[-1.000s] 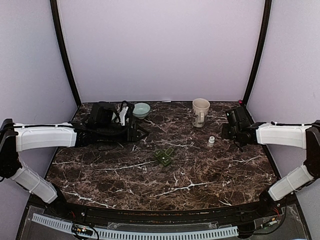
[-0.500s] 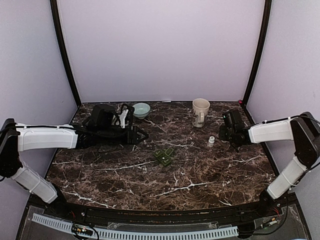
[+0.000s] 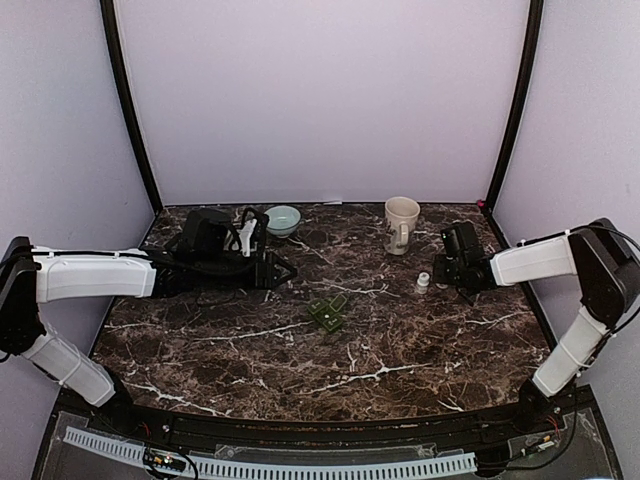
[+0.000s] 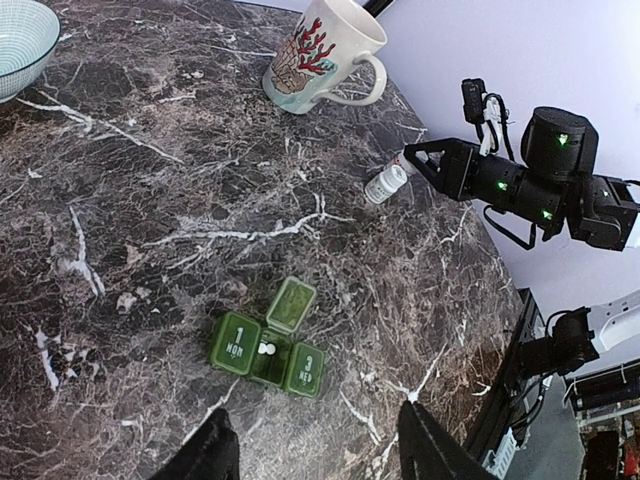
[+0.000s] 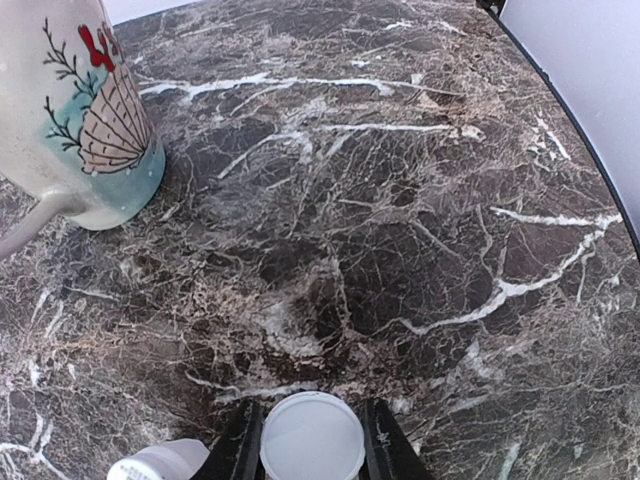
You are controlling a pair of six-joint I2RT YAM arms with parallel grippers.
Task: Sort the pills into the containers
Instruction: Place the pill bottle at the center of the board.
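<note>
One white pill (image 4: 265,349) sits in the green pill box (image 4: 236,343) in the middle of the desk (image 3: 420,350). I think most sorting is left. My left pincer (image 4: 318,455) is partly open and empty. My right pincer (image 5: 311,452) squeezes a white cap (image 5: 311,430).

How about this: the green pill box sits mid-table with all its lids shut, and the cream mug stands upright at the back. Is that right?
Not quite: the middle lid of the pill box is flipped open, one white pill showing inside, as the left wrist view shows. The rest holds: it sits mid-table and the mug stands upright at the back.
</note>
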